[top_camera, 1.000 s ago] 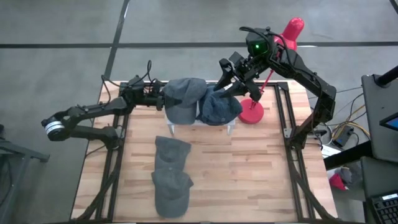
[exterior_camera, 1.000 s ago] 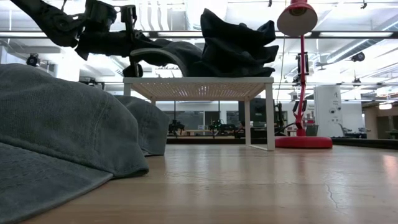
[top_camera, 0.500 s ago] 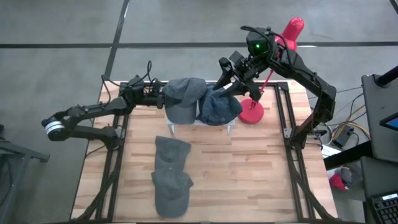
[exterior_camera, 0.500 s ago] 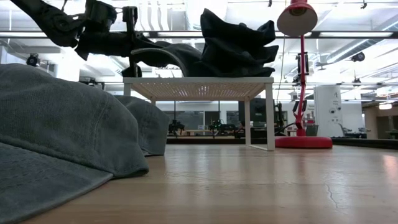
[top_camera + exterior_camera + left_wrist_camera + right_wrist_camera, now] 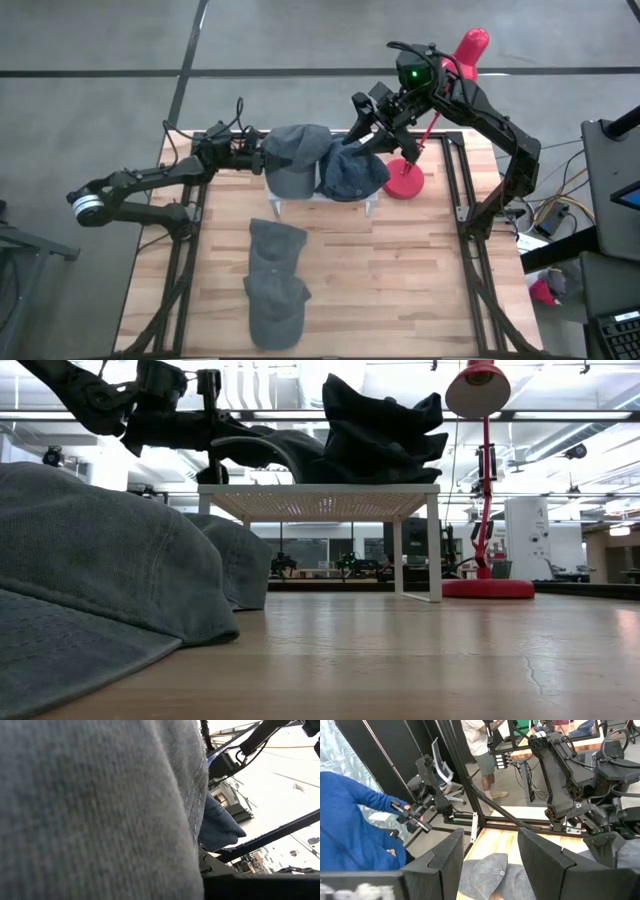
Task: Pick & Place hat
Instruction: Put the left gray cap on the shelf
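Our left gripper (image 5: 258, 157) pinches the grey cap (image 5: 293, 157) on the white rack (image 5: 372, 205); our right gripper (image 5: 362, 128), fingers spread, hovers above the darker cap (image 5: 352, 175).

Red lamp (image 5: 410, 178) on wood table (image 5: 400, 270); white stand (image 5: 325, 500) beside.

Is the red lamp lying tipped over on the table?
No: in the low view the red lamp stands upright on its round base beside the white stand.
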You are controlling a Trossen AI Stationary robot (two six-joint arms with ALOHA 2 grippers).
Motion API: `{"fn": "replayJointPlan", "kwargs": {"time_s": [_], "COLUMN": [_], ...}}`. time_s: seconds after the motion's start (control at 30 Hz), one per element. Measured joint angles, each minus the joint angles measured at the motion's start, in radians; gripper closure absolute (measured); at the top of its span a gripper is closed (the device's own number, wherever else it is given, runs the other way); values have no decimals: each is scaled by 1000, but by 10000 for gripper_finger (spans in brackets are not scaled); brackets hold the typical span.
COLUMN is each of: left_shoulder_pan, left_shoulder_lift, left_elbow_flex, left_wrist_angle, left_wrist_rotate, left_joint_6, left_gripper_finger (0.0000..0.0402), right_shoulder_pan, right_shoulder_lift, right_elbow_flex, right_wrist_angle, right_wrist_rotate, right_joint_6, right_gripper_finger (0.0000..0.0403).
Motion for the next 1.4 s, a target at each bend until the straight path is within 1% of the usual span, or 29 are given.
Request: {"fn": "replayJointPlan", "kwargs": {"time_s": [0.13,0.23,0.37,0.67,0.8,1.0,1.13,1.4], "left_shoulder_pan": [0,0,0,0,1,2,5,5], "left_shoulder_lift": [0,0,0,0,0,0,0,0], "left_elbow_flex": [0,0,0,0,0,0,0,0], "left_wrist_angle": [3,3,0,5,0,-48,-109,-142], "left_wrist_rotate": [0,0,-3,15,35,72,72,87], "left_joint_6": [0,-9,-16,5,12,80,133,203], "left_gripper_finger": [392,376,333,216,183,172,172,172], "right_shoulder_pan": [0,0,0,0,0,0,0,0], "right_shoulder_lift": [0,0,0,0,0,0,0,0], "right_elbow_flex": [0,0,0,0,0,0,0,0], "right_wrist_angle": [0,0,0,0,0,-1,-1,-1], "right_wrist_rotate": [0,0,0,0,-1,-2,-2,-2], "right_joint_6": [0,0,0,0,0,0,0,1], "right_gripper_finger": [220,220,220,220,220,220,220,220]}}
